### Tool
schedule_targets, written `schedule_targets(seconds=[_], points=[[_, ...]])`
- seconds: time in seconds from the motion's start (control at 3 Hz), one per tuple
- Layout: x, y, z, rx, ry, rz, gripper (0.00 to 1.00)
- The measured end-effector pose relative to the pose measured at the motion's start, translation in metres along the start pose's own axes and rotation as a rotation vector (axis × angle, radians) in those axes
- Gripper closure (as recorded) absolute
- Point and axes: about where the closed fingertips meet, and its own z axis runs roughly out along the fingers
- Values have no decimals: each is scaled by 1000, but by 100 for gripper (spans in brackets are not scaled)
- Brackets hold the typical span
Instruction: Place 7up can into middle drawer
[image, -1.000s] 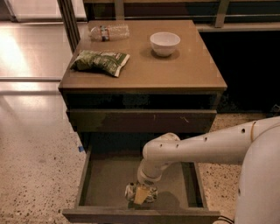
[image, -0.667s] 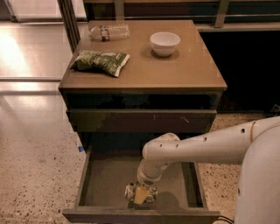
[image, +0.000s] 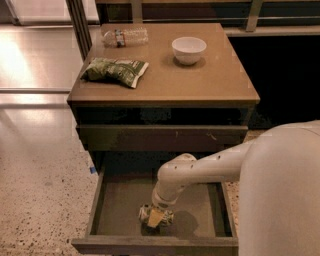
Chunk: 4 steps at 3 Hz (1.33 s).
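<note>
The 7up can (image: 167, 217) is held on its side above the floor of the open middle drawer (image: 117, 207), near the front board. My arm comes in from the right and bends down into the drawer. My gripper (image: 156, 217) is at the can, with a pale finger (image: 155, 218) across the can's middle, and it is shut on it. The can is just above the drawer floor.
On the cabinet top (image: 220, 85) lie a green snack bag (image: 115, 71), a clear plastic bottle (image: 125, 37) and a white bowl (image: 189, 49). The top drawer (image: 160, 137) above is shut. Speckled floor lies to the left.
</note>
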Motion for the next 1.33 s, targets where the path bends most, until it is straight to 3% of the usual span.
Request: schedule_targets(seconds=[0.33, 0.67, 1.33], points=[[-26, -43, 18, 55, 3, -8, 100], [-25, -44, 18, 55, 3, -6, 100], [22, -83, 55, 40, 9, 188, 100]])
